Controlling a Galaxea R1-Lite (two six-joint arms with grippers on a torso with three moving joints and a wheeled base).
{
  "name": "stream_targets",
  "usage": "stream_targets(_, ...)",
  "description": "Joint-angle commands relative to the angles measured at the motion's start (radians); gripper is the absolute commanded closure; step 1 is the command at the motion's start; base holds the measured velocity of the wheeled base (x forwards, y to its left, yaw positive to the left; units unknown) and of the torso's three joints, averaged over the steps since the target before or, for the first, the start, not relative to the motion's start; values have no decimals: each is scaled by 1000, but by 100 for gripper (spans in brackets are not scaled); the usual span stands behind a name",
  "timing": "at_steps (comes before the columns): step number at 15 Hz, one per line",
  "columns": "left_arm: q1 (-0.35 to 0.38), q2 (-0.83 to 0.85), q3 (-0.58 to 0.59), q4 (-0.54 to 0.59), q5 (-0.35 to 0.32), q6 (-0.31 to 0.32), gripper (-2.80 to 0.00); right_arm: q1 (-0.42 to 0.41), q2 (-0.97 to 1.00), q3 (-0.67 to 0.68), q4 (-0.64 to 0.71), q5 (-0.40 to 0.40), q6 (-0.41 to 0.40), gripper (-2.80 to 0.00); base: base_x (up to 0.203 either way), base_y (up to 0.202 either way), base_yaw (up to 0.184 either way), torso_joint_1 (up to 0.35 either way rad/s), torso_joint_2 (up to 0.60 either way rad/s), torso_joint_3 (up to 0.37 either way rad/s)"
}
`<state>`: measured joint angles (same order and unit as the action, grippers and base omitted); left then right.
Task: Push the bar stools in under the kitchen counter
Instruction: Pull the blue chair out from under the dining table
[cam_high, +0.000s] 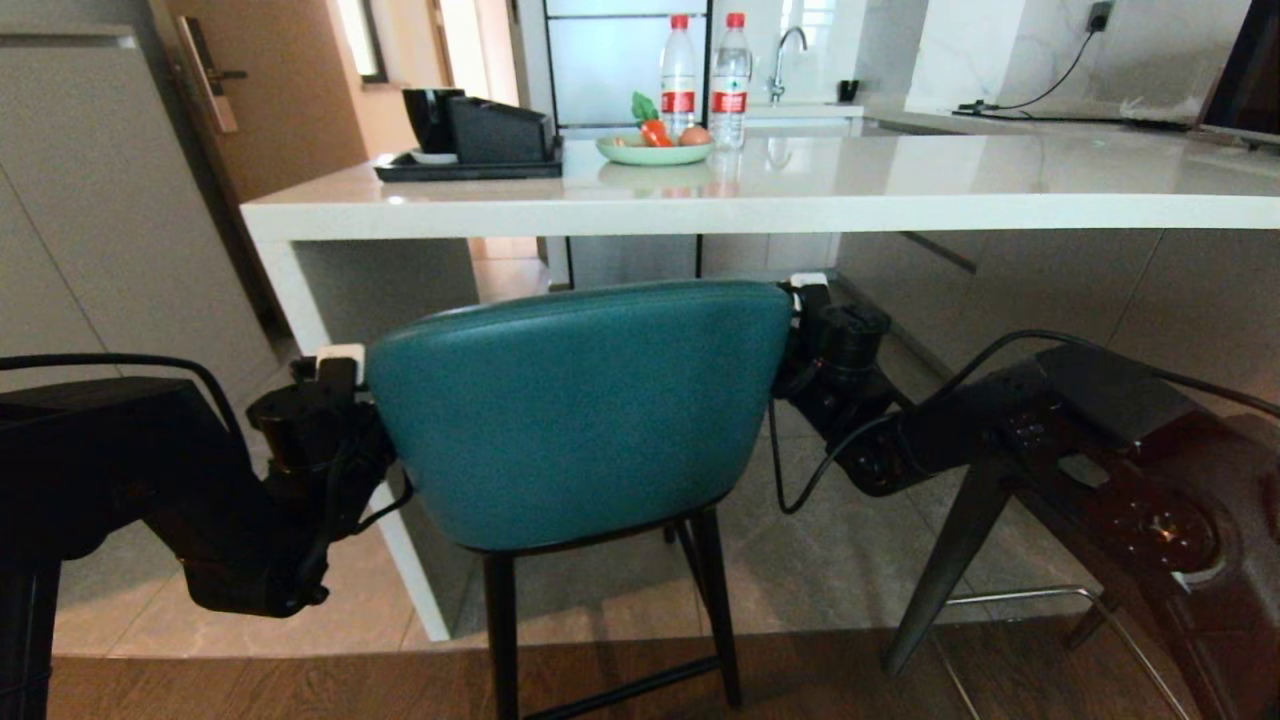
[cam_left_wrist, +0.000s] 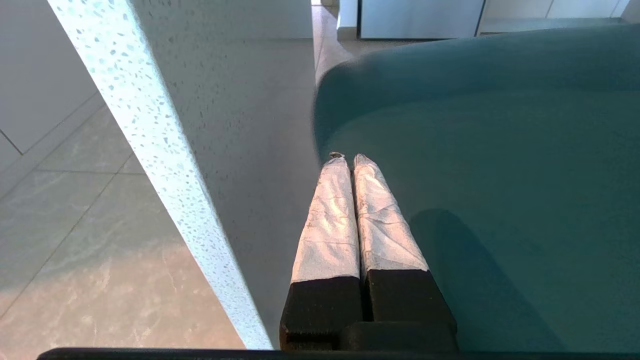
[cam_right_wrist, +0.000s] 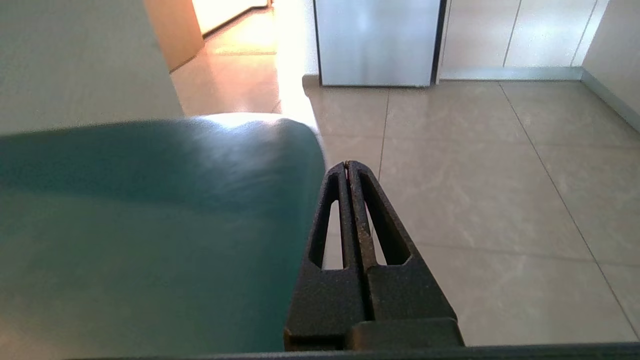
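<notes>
Closed jaws flanking teal stool (cam_high: 580, 410)

Open floor under the counter (cam_high: 700, 195) ahead of the teal stool (cam_high: 580, 410); white slab leg (cam_high: 300, 300) close by the left gripper (cam_high: 340, 362).

You see daylight coming from the far side of the kitchen; it makes glare on the glossy white table (cam_high: 760, 180), which mirrors the two water bottles (cam_high: 703, 80). In the right wrist view the floor (cam_right_wrist: 280, 85) near the doorway is overexposed. Under the table it is dim. The head view bends at its edges.
</notes>
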<state>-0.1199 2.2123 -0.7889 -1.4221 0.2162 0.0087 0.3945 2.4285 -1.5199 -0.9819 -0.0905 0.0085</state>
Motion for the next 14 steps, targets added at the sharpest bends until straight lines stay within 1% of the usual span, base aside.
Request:
stream_targets(1,9,1,-4,-9,2,1,0,5,-85,92,-23,-2,-1,0,0,0,0,0,0,0)
stream_targets(3,19,-6,3,-9,0,1,0,7,-126,133,-40,-7,0,0,0,0,0,0,0,0)
stream_targets(5,34,-11,17,-24,1,1,0,10,-148,144,-41,-39,-1,0,0,0,0,0,0,0)
stream_targets(6,37,-17,34,-34,-6,2,0,9,-151,147,-40,-41,-1,0,0,0,0,0,0,0)
stream_targets(7,39,-23,49,-50,-21,2,0,9,-151,150,-37,-45,1,0,0,0,0,0,0,0)
stream_targets(9,43,-34,67,-77,-75,1,0,20,-167,187,-35,-55,-1,0,0,0,0,0,0,0)
stream_targets(14,31,-37,84,-83,-113,2,0,40,-177,238,-40,-71,4,0,0,0,0,0,0,0)
